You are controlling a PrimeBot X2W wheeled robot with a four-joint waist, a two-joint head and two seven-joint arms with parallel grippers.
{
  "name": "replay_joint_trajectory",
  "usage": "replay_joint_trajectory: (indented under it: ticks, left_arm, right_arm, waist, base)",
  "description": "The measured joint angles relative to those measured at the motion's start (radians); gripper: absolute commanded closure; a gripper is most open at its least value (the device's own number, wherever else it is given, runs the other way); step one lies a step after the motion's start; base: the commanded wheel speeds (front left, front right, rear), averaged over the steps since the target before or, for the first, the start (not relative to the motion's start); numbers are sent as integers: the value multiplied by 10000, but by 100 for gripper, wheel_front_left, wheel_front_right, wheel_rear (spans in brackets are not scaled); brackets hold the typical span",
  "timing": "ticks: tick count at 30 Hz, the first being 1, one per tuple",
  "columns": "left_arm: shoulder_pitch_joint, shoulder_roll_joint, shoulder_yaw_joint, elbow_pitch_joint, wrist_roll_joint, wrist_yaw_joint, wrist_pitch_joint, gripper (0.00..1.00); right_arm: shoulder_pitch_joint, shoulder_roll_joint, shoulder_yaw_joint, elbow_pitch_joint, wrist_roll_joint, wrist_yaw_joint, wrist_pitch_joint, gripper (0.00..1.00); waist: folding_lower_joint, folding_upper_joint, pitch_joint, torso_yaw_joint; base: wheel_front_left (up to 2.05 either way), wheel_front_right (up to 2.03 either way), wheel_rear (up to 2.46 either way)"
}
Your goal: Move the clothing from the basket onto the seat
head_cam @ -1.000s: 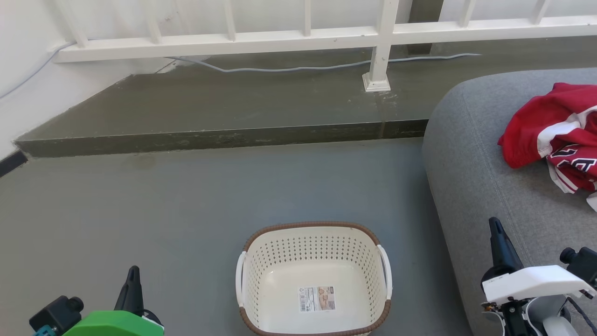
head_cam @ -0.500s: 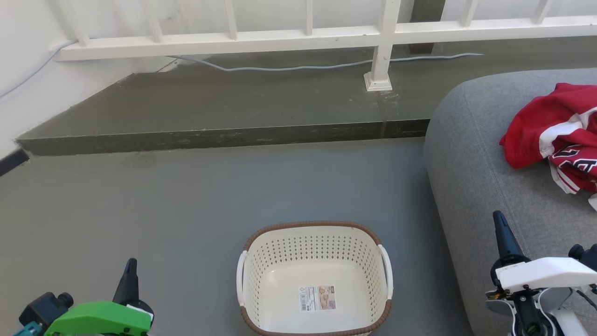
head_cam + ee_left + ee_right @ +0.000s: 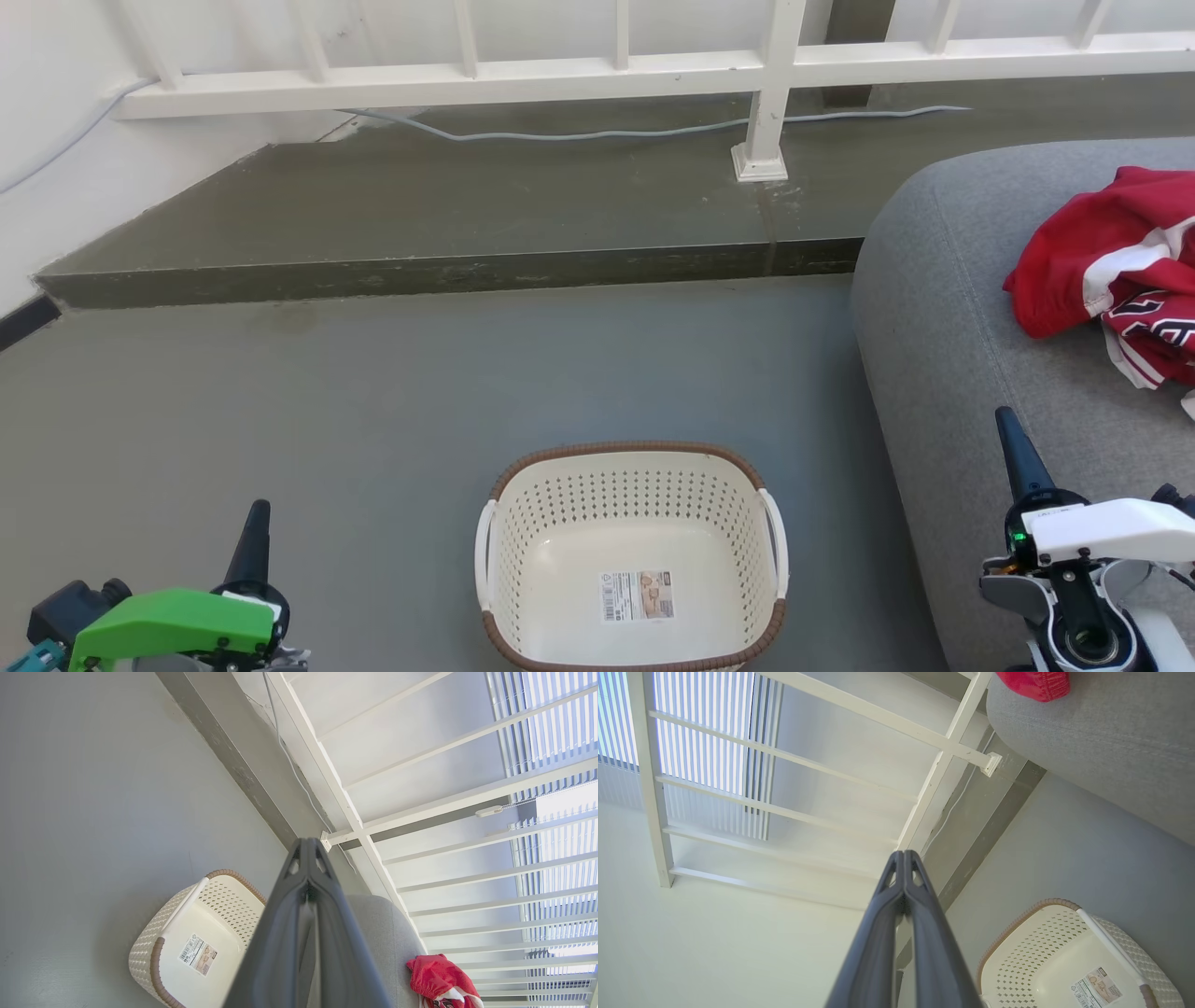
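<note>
The red clothing [image 3: 1102, 257] with white trim lies bunched on top of the grey seat [image 3: 943, 373], well back from its rounded front edge. Its black-and-white lettering [image 3: 1156, 317] is folded into the cloth and cannot be read. The white perforated basket [image 3: 618, 449] with a brown rim stands on the floor [image 3: 373, 401] just beside the seat's side, with no garment in it. A label [image 3: 636, 597] stuck to the middle of its bottom shows a barcode, a small picture and print too small to read. The left gripper [image 3: 257, 513] hangs over the floor to the basket's left, jaws pressed together on nothing. The right gripper [image 3: 1008, 425] hovers over the seat's near edge, its jaws likewise pressed together and holding nothing.
</note>
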Motion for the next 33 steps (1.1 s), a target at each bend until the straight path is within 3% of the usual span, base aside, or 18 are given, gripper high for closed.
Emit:
replay_joint_trajectory:
  ticks: [33]
  left_arm:
    - [-824,-150,648,520,-3737,-754,905,100]
  right_arm:
    - [-820,-4,-667,798,4046,721,865,100]
  waist:
    - [0,0,32,83]
  base:
    - [0,0,0]
